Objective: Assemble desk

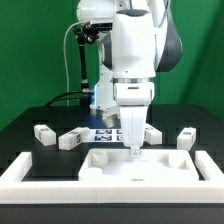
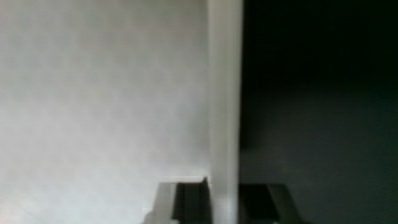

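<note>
Claw point(image 1: 133, 143) shut, tip low at tabletop point(image 1: 160, 162) edge. Looks like you push tabletop. Next: open claw, grab leg block point(image 1: 186, 135) near claw.

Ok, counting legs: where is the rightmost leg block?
The leg block lies on the exterior view's right, on the black table just behind the right corner of the tabletop panel.

Blurred white surface point(image 2: 98, 90) beside dark area point(image 2: 320, 90), pale strip point(image 2: 222, 80) at end effector point(image 2: 222, 203).

White flat plastic tabletop panel point(image 1: 160, 160); short white square plastic leg blocks point(image 1: 43, 133) bearing black-and-white square tags; matte black table point(image 1: 20, 135); low white U-shaped border wall point(image 1: 20, 172).
</note>
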`<state>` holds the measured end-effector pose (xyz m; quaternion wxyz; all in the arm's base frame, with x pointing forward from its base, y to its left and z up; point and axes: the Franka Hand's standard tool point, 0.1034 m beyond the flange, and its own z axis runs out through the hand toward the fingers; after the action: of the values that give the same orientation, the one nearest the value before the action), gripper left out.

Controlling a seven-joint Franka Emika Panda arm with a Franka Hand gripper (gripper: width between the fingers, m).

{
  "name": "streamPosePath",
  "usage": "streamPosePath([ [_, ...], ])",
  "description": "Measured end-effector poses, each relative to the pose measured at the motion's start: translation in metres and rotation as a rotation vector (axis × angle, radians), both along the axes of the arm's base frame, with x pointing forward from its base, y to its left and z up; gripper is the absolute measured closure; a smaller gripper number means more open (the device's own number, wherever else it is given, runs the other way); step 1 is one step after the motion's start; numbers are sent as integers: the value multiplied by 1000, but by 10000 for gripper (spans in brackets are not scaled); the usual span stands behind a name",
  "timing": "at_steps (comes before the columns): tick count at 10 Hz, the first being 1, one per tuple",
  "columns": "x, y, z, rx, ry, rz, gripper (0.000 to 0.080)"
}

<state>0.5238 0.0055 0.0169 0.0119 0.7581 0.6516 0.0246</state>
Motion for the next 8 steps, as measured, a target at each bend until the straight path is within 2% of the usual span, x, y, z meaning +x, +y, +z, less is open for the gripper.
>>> streamPosePath([
  [3, 0, 0, 0, 0, -2, 2, 739],
  [5, 13, 19, 0, 7, -51, 54, 739],
  [8, 13, 26, 0, -6, -13, 71, 739],
])
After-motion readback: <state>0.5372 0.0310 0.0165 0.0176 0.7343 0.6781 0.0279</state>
